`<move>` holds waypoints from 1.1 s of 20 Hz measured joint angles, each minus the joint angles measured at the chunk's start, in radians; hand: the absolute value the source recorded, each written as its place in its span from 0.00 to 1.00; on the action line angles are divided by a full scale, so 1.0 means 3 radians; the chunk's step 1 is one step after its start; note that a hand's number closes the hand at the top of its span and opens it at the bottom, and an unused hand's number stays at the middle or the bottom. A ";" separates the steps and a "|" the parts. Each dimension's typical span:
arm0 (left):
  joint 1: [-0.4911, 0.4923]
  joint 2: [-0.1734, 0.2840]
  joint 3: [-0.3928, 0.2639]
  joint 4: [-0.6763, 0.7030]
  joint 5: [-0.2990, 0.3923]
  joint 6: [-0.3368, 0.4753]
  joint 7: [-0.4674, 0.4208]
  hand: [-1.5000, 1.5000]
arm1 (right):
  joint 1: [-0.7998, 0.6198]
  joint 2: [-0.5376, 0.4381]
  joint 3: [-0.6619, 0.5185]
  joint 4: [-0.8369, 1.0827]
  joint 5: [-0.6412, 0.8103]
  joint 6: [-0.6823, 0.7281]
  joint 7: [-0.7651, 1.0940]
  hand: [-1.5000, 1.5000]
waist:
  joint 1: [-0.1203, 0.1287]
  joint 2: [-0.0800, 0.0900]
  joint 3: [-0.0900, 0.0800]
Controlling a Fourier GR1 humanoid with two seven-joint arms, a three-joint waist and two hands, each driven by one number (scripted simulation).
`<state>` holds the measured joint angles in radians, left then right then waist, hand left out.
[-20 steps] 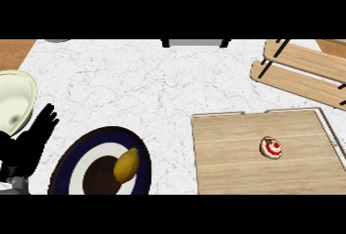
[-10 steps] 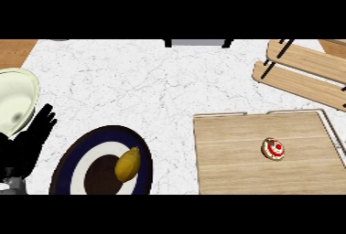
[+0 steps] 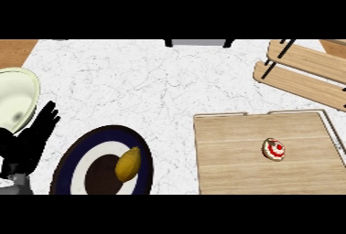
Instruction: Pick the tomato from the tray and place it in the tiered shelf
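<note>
A small red and pale tomato (image 3: 273, 149) lies on the wooden tray (image 3: 229, 141) at the lower right. The wooden tiered shelf (image 3: 304, 73) stands at the upper right, beyond the tray. My left hand (image 3: 30, 141) shows at the left edge, fingers straight and pointing up, holding nothing, far from the tomato. My right hand is out of sight.
A dark blue and white plate (image 3: 81, 160) with a yellow lemon (image 3: 127, 163) on it sits at the lower left, beside my left hand. A pale green bowl (image 3: 17, 100) lies at the left edge. White marble counter (image 3: 155, 87) spreads between.
The whole view has shifted slightly left. The left hand and the objects keep their places relative to each other.
</note>
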<state>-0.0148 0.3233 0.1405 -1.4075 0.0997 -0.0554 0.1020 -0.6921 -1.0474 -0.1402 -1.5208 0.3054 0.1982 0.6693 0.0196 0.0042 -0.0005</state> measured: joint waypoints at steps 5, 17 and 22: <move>-0.0016 -0.0042 0.0012 0.0048 -0.0039 0.0004 -0.0036 0.50 | -0.0274 0.0196 0.0093 0.0587 0.0274 -0.0131 -0.0314 1.00 | 0.0005 0.0001 0.0001; 0.0025 -0.0076 0.0045 -0.0065 -0.0060 -0.0028 0.0033 0.50 | -0.0667 0.0507 -0.0015 0.1956 0.0672 -0.0555 -0.0846 0.00 | 0.0006 0.0004 0.0002; -0.0015 -0.0083 0.0062 0.0004 -0.0075 -0.0062 0.0012 0.50 | -0.0742 0.0505 0.0005 0.2389 0.0855 -0.0641 -0.1230 0.00 | 0.0002 0.0004 0.0001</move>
<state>-0.0193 0.2984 0.1591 -1.4063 0.0772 -0.0739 0.1055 -0.9147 -0.8959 -0.1388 -0.8042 0.5619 0.0060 0.3004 0.0202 0.0054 -0.0001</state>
